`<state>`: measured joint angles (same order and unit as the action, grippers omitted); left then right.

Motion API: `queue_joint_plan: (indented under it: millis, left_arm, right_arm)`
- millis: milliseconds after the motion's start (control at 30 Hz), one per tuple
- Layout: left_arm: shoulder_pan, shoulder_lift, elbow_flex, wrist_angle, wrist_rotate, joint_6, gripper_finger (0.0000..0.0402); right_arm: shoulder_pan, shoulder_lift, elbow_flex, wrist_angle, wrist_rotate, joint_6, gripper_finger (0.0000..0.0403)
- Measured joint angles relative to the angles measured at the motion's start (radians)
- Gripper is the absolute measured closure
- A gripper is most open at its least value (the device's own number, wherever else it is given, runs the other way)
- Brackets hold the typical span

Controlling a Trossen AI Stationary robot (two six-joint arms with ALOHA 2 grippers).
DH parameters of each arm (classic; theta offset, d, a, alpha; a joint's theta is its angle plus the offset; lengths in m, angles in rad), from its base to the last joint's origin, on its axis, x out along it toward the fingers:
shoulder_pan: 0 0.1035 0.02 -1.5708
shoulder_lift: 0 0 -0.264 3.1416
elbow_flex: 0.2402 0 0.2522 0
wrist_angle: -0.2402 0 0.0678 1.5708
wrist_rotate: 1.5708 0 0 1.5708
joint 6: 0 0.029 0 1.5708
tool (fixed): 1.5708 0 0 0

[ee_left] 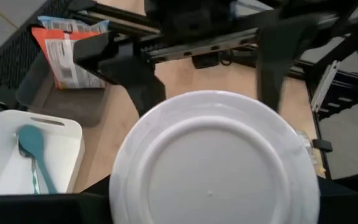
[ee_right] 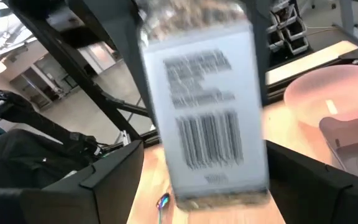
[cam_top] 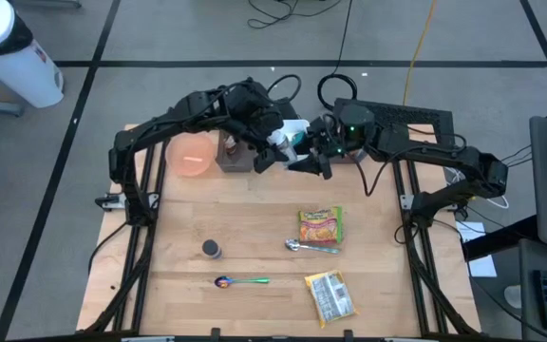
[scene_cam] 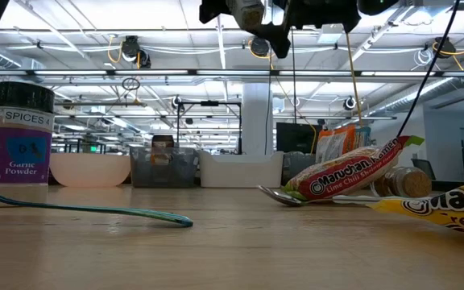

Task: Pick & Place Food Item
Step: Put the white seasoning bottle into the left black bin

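Handover zone at the back centre of the table, above the surface: both arms meet here. Left gripper [cam_top: 273,147] is clamped on one spice jar [ee_right: 207,106], held in the air; in the left wrist view the jar's round white end [ee_left: 213,162] fills the lower frame. Right gripper [ee_right: 207,180] faces it with its two fingers [ee_left: 132,84] spread wide on either side of the jar, and no contact with the jar can be made out. Containers at the back edge, count four: one pink bowl [cam_top: 193,155], one grey bin [cam_top: 235,160] just beside it, one white tray [ee_left: 5,155], and a second grey bin right of the tray. The first grey bin holds one jar, the second one orange packet [ee_left: 67,53]; the white tray holds one teal spoon [ee_left: 33,149] and another spoon. Items lying on the open tabletop: two ramen packets, the first [cam_top: 319,226] right of centre, the second [cam_top: 330,294] nearer the front edge, well apart from the first. Two more spoons lie flat: one metal spoon [cam_top: 307,247] touching the front side of the first packet, and one coloured-handle spoon [cam_top: 240,281] left of the second packet. One garlic powder jar [cam_top: 212,249] stands upright left of centre, apart from the other items. Totals: at least three jars, four spoons, two ramen packets, one orange packet.
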<state>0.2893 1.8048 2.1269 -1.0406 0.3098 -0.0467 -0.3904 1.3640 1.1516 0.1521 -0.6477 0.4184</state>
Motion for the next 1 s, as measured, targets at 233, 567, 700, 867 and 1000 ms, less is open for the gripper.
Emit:
queue_joint_plan:
  millis: [233, 567, 700, 867, 1000]
  left_arm:
    - [0.001, -0.004, 0.001, 0.006, 0.021, -0.009, 0.0195]
    - [0.003, -0.005, 0.001, 0.066, 0.041, -0.032, 0.0195]
    - [0.003, -0.005, 0.001, 0.067, 0.044, -0.040, 0.0195]
    - [0.003, -0.008, 0.001, 0.077, 0.047, -0.043, 0.0176]
    - [0.001, -0.009, 0.001, 0.088, 0.056, -0.060, 0.0123]
  right_arm:
    - [0.001, 0.000, -0.006, 0.012, 0.048, -0.022, 0.0105]
    - [0.001, -0.002, -0.006, 0.030, 0.044, -0.051, 0.0213]
    - [0.001, -0.002, -0.006, 0.033, 0.043, -0.057, 0.0213]
    - [0.000, -0.002, -0.006, 0.077, 0.041, -0.040, 0.0213]
    - [0.000, 0.000, -0.006, 0.097, 0.044, -0.035, 0.0213]
